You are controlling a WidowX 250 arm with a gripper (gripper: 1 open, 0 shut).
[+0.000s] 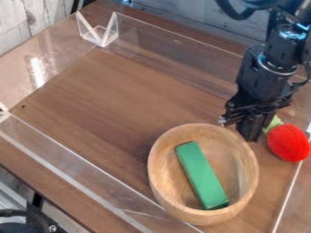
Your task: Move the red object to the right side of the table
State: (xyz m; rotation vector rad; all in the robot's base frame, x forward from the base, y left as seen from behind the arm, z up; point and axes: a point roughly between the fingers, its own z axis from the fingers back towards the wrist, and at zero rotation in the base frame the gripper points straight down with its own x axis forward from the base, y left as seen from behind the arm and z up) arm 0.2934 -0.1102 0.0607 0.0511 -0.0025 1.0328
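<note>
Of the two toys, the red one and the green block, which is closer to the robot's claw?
The red toy: it lies outside the bowl, beside the claw, while the green block is inside.

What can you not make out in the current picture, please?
- Camera view: the claw's fingertips are too small and dark to tell whether they touch the bowl.
- Camera view: part of the green top is hidden behind the claw.
- Camera view: the underside of the green block is hidden by the block itself.
</note>
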